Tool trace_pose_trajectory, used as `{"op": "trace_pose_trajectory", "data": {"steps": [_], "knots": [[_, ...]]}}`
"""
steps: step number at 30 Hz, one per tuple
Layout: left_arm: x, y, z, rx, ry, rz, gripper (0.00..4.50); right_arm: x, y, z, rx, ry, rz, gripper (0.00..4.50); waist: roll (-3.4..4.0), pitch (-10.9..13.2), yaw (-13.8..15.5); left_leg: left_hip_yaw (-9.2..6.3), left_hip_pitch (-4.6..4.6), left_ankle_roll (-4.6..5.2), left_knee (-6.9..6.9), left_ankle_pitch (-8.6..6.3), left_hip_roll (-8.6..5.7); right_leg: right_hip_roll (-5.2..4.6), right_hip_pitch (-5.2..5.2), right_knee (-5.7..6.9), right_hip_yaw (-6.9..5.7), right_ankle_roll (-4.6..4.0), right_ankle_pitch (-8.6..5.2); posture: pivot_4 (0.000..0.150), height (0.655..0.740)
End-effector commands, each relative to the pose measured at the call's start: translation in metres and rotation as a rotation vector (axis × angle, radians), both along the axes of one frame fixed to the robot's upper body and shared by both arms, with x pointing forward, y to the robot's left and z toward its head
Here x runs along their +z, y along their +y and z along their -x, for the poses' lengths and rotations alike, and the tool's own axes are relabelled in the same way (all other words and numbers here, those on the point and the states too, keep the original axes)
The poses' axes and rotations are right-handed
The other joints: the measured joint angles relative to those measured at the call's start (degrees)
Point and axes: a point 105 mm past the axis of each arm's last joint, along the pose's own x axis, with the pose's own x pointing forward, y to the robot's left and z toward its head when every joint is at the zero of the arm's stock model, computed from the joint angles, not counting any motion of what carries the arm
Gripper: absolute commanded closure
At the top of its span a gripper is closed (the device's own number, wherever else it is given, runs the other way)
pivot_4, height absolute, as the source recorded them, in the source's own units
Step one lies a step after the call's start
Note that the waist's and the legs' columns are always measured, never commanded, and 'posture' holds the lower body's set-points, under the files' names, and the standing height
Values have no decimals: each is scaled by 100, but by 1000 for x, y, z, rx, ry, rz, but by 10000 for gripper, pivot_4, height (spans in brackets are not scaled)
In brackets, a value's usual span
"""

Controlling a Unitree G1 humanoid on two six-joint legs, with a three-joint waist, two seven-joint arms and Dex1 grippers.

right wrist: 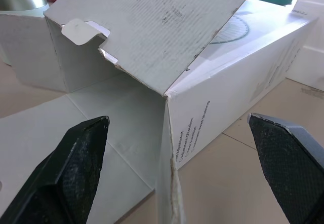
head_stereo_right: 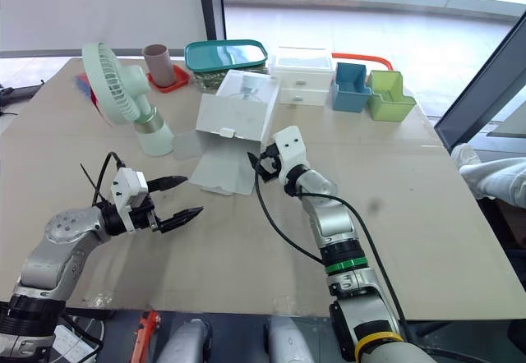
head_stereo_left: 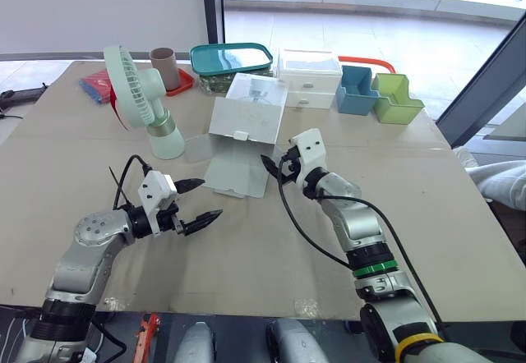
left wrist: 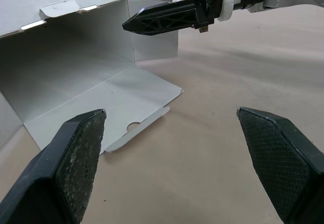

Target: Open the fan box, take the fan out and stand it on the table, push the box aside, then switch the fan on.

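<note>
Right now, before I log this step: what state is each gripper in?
Left gripper: open, holding nothing.
Right gripper: open, holding nothing, pointed at the fan box.

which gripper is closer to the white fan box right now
Right. The right gripper is at the open end of the fan box, by its corner; the left gripper is farther off, short of its laid-out flap.
</note>
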Motion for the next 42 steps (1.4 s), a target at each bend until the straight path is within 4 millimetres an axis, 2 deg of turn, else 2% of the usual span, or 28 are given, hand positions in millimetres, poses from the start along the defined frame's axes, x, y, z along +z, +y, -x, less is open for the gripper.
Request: {"op": "trace_pose_trajectory", "data": {"steps": [1, 4, 7, 9, 10, 14, 16, 17, 23, 27, 34, 42], "knots": [[10, -10, 5, -9, -35, 30, 983, 10, 10, -8, -49, -1, -43, 0, 0, 0, 0, 0, 0, 0, 0, 0, 0, 0, 0, 0, 0, 0, 0, 1500, 7400], [9, -13, 7, -8, -28, 35, 983, 7, 9, -14, -109, 11, -52, 0, 0, 0, -14, 0, 1, 0, 0, 0, 1, 1, -1, 0, 2, -1, 1, 1500, 7400], [9, -13, 6, 0, -25, 39, 0, 9, 15, -16, -108, 12, -69, 7383, 0, 0, -20, -1, 1, 0, 0, 0, 2, 2, -1, 0, -1, -1, 1, 1500, 7400], [9, -14, 6, 0, -23, 40, 0, 10, 16, -18, -121, 14, -78, 15871, 0, 0, -23, -1, 0, 0, -1, 0, 1, 1, -1, 0, 0, -1, 1, 1500, 7400], [9, -14, 5, 1, -23, 41, 0, 10, 15, -19, -130, 14, -78, 21600, 0, 0, -22, -1, 1, 0, -1, 0, 1, 1, 0, 0, 0, -1, 1, 1500, 7400], [11, -16, 2, 14, -25, 54, 0, 8, 9, -21, -165, 14, -70, 33927, 1, 0, -30, -1, 1, 0, -1, 0, 2, 2, -1, 0, 0, -1, 1, 1500, 7400], [10, -17, 2, 16, -22, 57, 0, 8, 8, -22, -174, 10, -72, 43246, 1, 0, -31, 0, 1, 0, -2, 0, 1, 1, -1, 0, 1, -1, 1, 1500, 7400], [10, -17, 1, 16, -20, 58, 0, 8, 7, -22, -175, 10, -73, 44508, 1, 0, -31, 0, 1, 0, -2, 0, 1, 1, -1, 0, 1, -1, 1, 1500, 7400], [13, -22, -2, 18, -22, 75, 0, 10, 0, -17, -193, 1, -70, 44508, 1, 0, -31, 0, 0, 0, -2, 0, 0, 1, -2, 0, 1, -1, 0, 1500, 7400], [13, -24, -3, 13, -23, 74, 0, 17, -15, -11, -223, -21, -74, 44508, 1, 0, -29, 0, -1, 0, -3, 0, 0, 0, -2, 0, 2, 0, 0, 1500, 7400], [13, -29, -1, -5, -23, 77, 0, 17, -76, 14, -364, -28, -70, 44508, 1, 1, -23, -1, -2, 0, -5, 0, 0, 1, -3, -1, 2, 1, -1, 1500, 7400], [13, -30, 0, -9, -24, 78, 0, 12, -124, 53, -496, 31, -106, 44508, 2, 1, 14, 0, -2, 0, -7, 0, -4, -1, -2, -4, 7, 5, -5, 1500, 7400]]}}
